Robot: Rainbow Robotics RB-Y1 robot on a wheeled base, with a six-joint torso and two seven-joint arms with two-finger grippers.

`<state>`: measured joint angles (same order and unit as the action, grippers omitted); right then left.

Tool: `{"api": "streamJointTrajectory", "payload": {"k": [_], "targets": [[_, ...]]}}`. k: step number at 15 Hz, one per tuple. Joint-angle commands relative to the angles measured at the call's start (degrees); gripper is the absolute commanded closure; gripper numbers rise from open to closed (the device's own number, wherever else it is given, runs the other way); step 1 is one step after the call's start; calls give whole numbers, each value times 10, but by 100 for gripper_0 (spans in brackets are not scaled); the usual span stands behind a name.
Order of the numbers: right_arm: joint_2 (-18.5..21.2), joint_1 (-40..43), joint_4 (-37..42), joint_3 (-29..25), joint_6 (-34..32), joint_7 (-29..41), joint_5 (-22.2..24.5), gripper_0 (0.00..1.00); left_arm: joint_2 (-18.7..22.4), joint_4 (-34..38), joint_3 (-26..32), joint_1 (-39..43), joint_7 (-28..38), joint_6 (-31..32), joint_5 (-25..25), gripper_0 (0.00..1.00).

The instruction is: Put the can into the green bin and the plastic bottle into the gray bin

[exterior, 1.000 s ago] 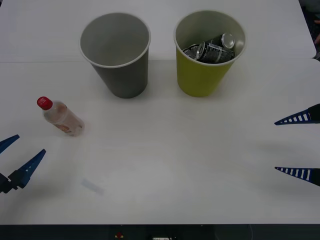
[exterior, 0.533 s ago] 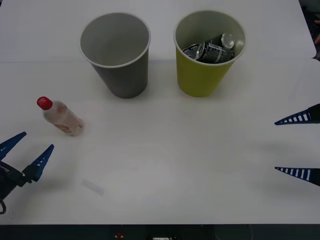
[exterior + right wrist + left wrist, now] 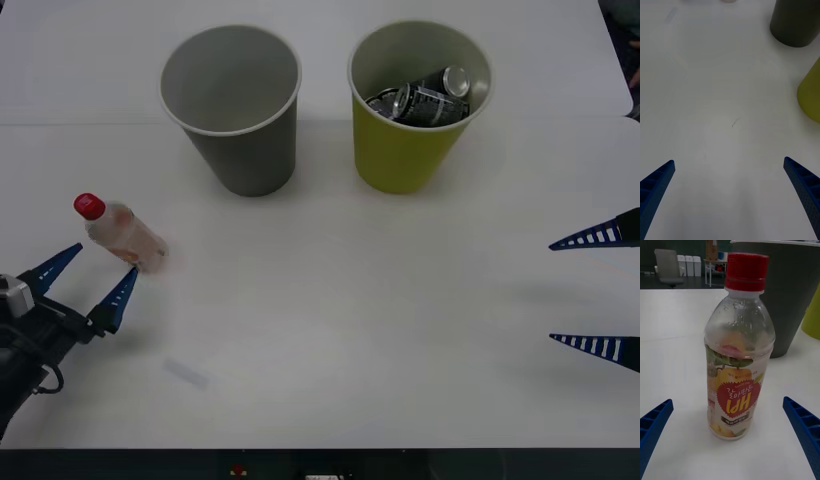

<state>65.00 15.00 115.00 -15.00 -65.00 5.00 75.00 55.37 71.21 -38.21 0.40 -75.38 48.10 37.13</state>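
Red-capped plastic bottle (image 3: pixel 738 352) stands just ahead of left gripper (image 3: pixel 88 282) fingers.

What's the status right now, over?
Left hand open, closing in on plastic bottle. Right hand open, parked. Bottle upright, path clear.

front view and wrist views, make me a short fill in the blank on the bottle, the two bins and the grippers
1. The small clear plastic bottle with the red screw cap stands on the white table in front of the open ____ gripper.
2. The dark silver-ended cans lie inside the ____ tapered bin.
3. The gray tapered bin with the white rim holds ____.
4. The right gripper waits with its fingers ____.

Missing words: left; yellow-green; nothing; open
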Motion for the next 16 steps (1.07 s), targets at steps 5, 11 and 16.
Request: {"api": "streamJointTrajectory", "payload": {"k": [5,11,16], "targets": [[0,0,0,0,0,0,0,0,-29,-36,-42,-74,-10,-19,15,0],[0,0,0,0,0,0,0,0,-45,-37,-42,-102,-15,-58,19,0],[0,0,0,0,0,0,0,0,-45,-37,-42,-106,-19,-62,17,84]]}}
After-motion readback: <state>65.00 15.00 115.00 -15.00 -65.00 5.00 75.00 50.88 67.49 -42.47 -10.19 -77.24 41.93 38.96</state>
